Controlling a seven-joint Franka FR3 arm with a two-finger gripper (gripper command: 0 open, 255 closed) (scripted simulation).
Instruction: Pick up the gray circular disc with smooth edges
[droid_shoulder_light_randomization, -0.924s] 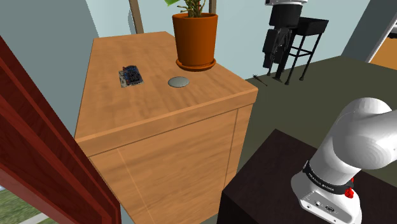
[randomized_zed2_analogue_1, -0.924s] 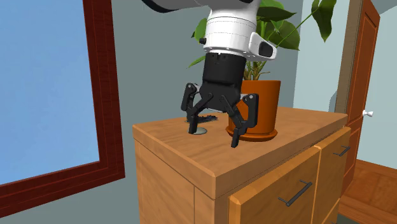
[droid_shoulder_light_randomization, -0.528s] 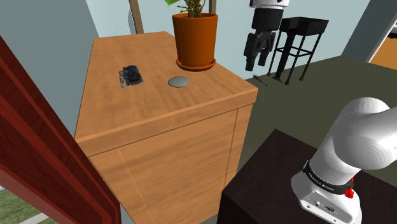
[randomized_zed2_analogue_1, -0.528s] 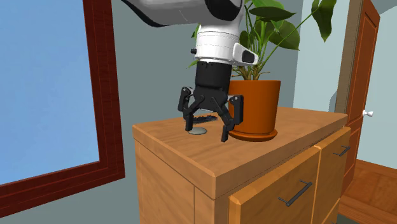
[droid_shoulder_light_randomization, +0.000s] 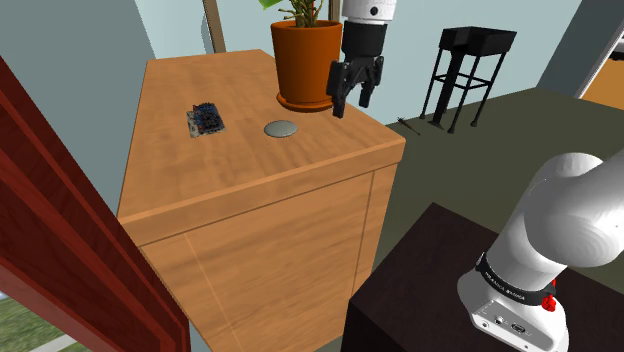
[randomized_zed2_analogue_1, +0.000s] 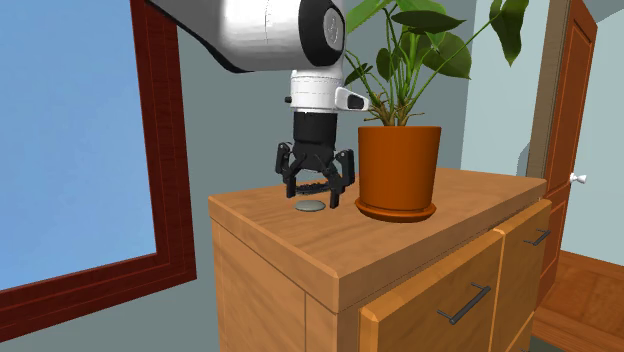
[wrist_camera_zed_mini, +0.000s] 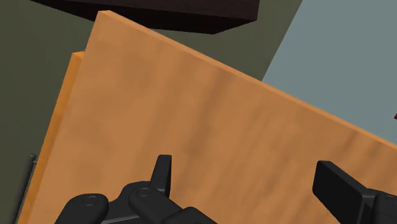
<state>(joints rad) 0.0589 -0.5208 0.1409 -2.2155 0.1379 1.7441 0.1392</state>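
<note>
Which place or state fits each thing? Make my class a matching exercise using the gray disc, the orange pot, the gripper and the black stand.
Things:
1. gray disc
2. orange pot
3. gripper
4. black stand

Place or state:
A. open, above the cabinet top
B. on the floor beyond the cabinet
C. lying flat on the cabinet top
D. holds a green plant

Pairs: 1-C, 2-D, 3-A, 4-B

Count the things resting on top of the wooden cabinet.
3: an orange potted plant at the back, a grey disc just in front of it, and a small dark board further to the shoulder view's left. More may hide behind the potted plant.
</note>
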